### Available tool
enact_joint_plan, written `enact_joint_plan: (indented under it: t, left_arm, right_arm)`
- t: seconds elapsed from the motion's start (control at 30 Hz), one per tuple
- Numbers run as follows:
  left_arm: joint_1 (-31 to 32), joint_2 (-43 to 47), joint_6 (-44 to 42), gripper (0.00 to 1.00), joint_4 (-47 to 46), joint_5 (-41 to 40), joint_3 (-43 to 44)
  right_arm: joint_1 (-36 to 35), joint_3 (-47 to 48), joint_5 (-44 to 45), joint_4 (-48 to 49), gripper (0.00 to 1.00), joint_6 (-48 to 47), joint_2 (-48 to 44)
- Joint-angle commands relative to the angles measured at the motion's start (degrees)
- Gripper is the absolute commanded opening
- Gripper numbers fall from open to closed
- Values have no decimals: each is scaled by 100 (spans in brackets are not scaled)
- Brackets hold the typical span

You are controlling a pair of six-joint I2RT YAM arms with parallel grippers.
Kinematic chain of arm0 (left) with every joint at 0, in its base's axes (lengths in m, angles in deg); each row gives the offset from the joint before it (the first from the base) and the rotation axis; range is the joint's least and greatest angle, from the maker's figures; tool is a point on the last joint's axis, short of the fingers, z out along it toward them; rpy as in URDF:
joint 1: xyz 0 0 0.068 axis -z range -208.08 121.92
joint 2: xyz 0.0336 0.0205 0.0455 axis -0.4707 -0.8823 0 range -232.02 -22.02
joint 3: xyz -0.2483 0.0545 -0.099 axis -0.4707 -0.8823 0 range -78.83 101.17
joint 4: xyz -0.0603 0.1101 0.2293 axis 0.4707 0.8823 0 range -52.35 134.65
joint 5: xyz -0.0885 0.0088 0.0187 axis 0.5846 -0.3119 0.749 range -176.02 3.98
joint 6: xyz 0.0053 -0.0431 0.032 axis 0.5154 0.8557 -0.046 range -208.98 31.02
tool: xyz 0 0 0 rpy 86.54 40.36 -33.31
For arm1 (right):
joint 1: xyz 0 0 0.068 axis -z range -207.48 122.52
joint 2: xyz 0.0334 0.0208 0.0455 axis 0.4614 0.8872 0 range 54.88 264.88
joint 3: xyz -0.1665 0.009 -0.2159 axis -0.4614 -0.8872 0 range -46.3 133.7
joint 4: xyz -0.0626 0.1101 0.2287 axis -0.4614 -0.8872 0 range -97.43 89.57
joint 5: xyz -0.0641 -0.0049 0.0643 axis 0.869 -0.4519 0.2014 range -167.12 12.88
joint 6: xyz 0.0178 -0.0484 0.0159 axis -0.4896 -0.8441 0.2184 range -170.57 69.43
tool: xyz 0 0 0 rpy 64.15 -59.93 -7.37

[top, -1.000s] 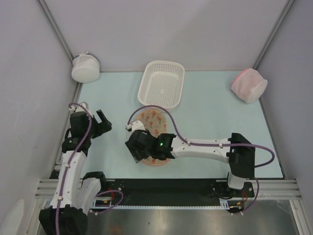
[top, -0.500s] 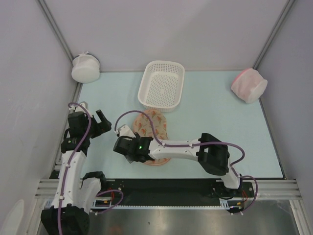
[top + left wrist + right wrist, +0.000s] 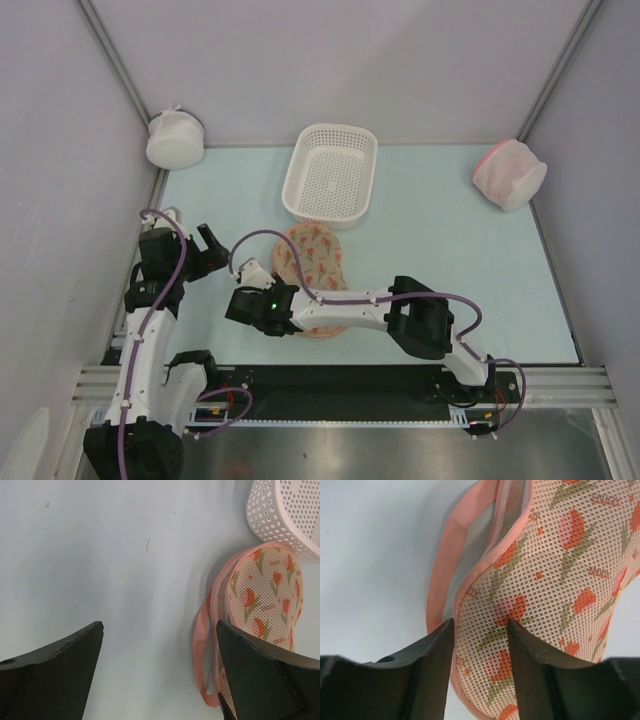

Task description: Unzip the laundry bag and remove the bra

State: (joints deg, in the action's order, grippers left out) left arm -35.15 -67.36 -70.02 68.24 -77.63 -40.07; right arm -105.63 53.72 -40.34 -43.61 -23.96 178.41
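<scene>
The laundry bag (image 3: 314, 268) lies flat on the table just in front of the white basket, beige with orange-red and green print. It also shows in the left wrist view (image 3: 267, 597) and in the right wrist view (image 3: 555, 580). A pink strip (image 3: 445, 555) stands apart from the printed panel along its left edge. My right gripper (image 3: 268, 312) hangs over the bag's near left edge. Its jaws (image 3: 480, 622) are part-way open and straddle that edge. My left gripper (image 3: 208, 248) is open and empty, left of the bag (image 3: 160, 625). The bra is hidden.
A white perforated basket (image 3: 330, 172) stands behind the bag and shows in the left wrist view (image 3: 285, 515). A round white mesh pouch (image 3: 174, 140) sits in the back left corner. A pink-and-white mesh pouch (image 3: 509, 172) sits at the back right. Walls enclose the table.
My right arm has swung left, carrying its gripper from over the bag's near half to the bag's left edge. The left arm and the bag have not visibly moved.
</scene>
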Motion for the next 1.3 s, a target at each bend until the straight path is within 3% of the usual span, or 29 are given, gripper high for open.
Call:
enact_joint_plan:
  t: [0.0, 0.1, 0.13, 0.23, 0.53, 0.73, 1.27]
  left_arm:
    - [-58, 43, -94, 100, -211, 146, 167]
    - [-58, 34, -86, 100, -220, 164, 167]
    - [-58, 43, -86, 100, -211, 164, 167]
    - [-58, 43, -86, 100, -220, 164, 167]
    - [-57, 52, -86, 100, -229, 173, 167]
    - [-58, 52, -94, 100, -238, 181, 158]
    - [-58, -18, -94, 100, -246, 234, 158]
  right_arm:
    - [28, 307, 383, -226, 47, -33, 163]
    - [63, 316, 357, -279, 26, 37, 146]
    - [80, 316, 305, -270, 15, 72, 102]
    - [195, 176, -168, -25, 1, 99, -135]
    - [581, -352, -1549, 925, 0, 300, -1365]
    - [915, -1072, -1989, 1355, 0, 573, -2225]
    - [1724, -3612, -1489, 1383, 0, 1618, -4642]
